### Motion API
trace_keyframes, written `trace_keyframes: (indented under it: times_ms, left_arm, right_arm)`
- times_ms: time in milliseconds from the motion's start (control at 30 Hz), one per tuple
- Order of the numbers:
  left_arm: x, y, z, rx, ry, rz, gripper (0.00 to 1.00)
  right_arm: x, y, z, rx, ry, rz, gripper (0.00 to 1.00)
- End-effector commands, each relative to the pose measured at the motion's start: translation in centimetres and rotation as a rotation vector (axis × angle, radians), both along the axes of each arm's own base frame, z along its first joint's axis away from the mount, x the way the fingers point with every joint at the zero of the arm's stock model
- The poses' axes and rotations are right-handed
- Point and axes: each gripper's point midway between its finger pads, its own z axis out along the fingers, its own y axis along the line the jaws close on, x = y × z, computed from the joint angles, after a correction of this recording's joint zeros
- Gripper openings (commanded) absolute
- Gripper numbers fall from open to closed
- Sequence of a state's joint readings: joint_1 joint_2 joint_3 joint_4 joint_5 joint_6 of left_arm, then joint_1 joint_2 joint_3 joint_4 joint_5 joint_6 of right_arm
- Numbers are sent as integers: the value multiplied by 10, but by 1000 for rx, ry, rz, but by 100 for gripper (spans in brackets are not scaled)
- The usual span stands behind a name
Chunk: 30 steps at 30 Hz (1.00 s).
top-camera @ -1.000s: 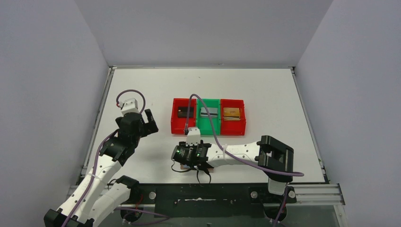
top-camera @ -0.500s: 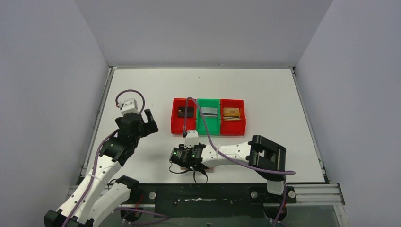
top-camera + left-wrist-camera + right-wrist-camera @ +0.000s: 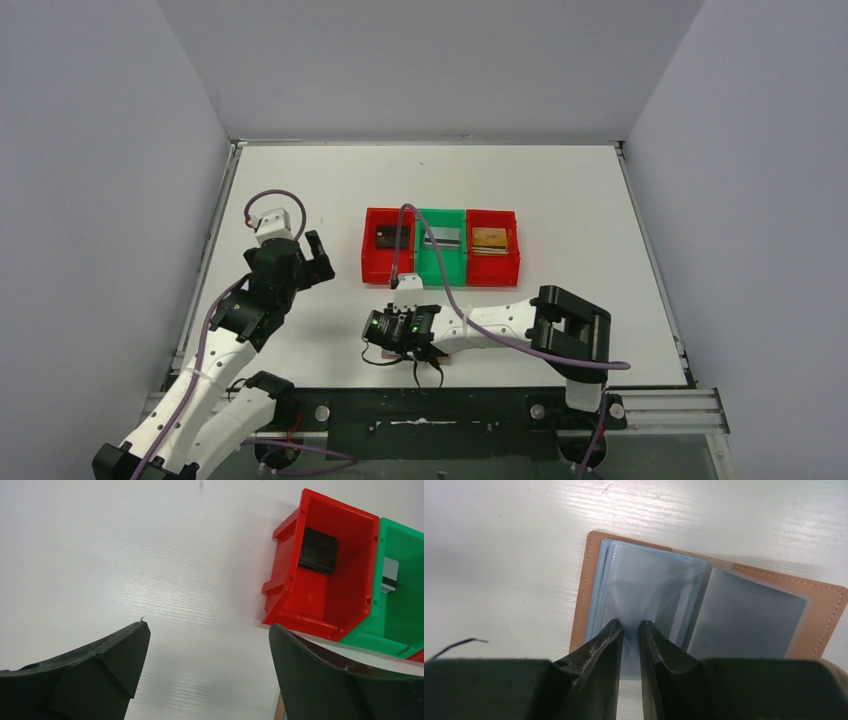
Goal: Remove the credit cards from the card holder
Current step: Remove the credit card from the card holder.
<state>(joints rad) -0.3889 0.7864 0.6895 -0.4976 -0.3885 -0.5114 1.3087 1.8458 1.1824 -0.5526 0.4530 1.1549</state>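
White table (image 3: 600,200): your right gripper (image 3: 630,624) pinches a sleeve of the card holder (image 3: 749,610) at 6 o'clock. Your left gripper (image 3: 208,627) hangs open at 9 o'clock.

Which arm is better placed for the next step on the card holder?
Right. The right gripper pinches a sleeve of the open card holder; the left gripper hangs open over the table near the red bin.

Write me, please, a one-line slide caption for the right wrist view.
Right gripper pinching a translucent sleeve of the open tan card holder, lying flat on the white table.
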Motion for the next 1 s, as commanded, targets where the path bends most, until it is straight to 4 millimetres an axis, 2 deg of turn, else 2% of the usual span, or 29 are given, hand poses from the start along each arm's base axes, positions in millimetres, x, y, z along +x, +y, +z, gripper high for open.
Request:
trace_keyframes:
  times_ms: [0,167,367,633,833,967]
  left_arm:
    - [4,0,5,-12,-26,3,92]
    - [5,-2,4,-13,-19,-6,92]
    - [5,-4,2,-14,-12,-14,92]
    - [4,-4,1,-11,-8,-16,92]
    - [4,-4,0,-12,-6,-16,92]
    - [5,-8,-4,-16,10,-32,92]
  right_arm:
    - [7,3,18,103,-21,-2,19]
    - [13,7,35,245,-35,1,19]
    - [13,0,39,344,-35,-18,20]
    - [13,-12,40,384,-39,-60,21]
    - [15,-6,46,429,-63,-45,22]
    - [13,-11,49,440,-74,-30,23]
